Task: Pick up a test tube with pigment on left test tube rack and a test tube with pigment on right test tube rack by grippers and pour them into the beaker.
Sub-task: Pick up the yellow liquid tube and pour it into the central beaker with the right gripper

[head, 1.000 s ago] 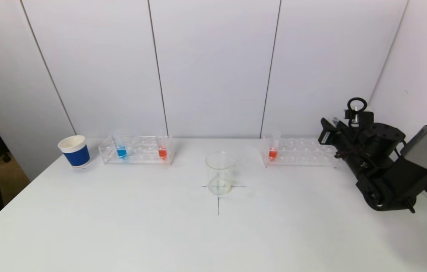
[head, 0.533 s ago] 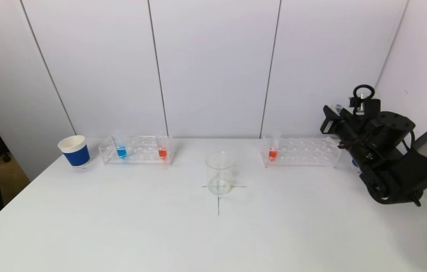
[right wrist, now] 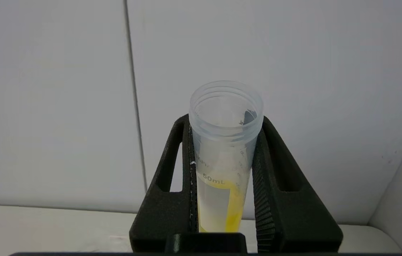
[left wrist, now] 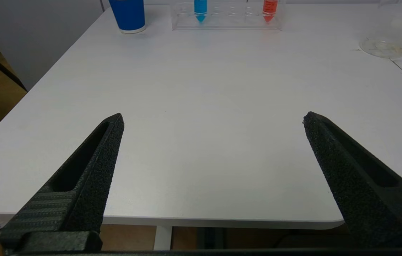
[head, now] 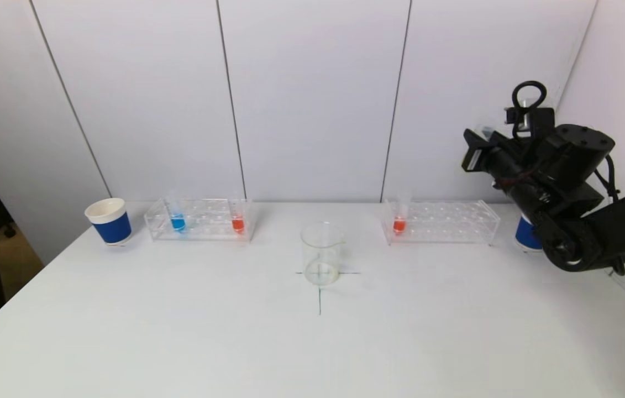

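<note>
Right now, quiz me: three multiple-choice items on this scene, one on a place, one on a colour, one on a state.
1. Where does the beaker stand?
A. between the two racks
B. inside the left rack
C. beside the blue cup

2. What colour is the liquid in the tube held by the right gripper?
A. blue
B. yellow
C. green

3. How is the left gripper?
A. shut on a tube
B. open, holding nothing
C. shut on the beaker

Answers:
1 A: it sits on the table's cross mark, between the left rack and the right rack.
2 B: yellow shows in the right wrist view.
3 B: its fingers stand wide apart over bare table.
</note>
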`<action>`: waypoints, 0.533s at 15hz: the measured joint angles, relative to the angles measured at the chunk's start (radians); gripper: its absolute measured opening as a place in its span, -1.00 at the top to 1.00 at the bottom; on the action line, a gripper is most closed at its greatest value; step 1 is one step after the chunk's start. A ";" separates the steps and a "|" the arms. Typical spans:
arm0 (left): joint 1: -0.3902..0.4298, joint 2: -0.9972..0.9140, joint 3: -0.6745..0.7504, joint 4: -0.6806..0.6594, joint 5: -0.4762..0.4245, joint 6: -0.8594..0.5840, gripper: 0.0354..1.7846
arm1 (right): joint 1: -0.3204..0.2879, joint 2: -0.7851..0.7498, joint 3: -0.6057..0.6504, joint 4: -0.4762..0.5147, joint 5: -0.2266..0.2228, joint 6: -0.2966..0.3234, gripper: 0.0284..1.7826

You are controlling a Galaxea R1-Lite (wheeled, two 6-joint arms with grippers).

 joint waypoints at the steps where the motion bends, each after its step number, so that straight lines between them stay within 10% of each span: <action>1: 0.000 0.000 0.000 0.000 0.000 0.000 -0.98 | 0.017 -0.023 -0.033 0.058 0.009 -0.002 0.47; 8: 0.000 0.000 0.000 0.000 0.000 0.001 -0.98 | 0.141 -0.084 -0.207 0.289 0.023 -0.058 0.47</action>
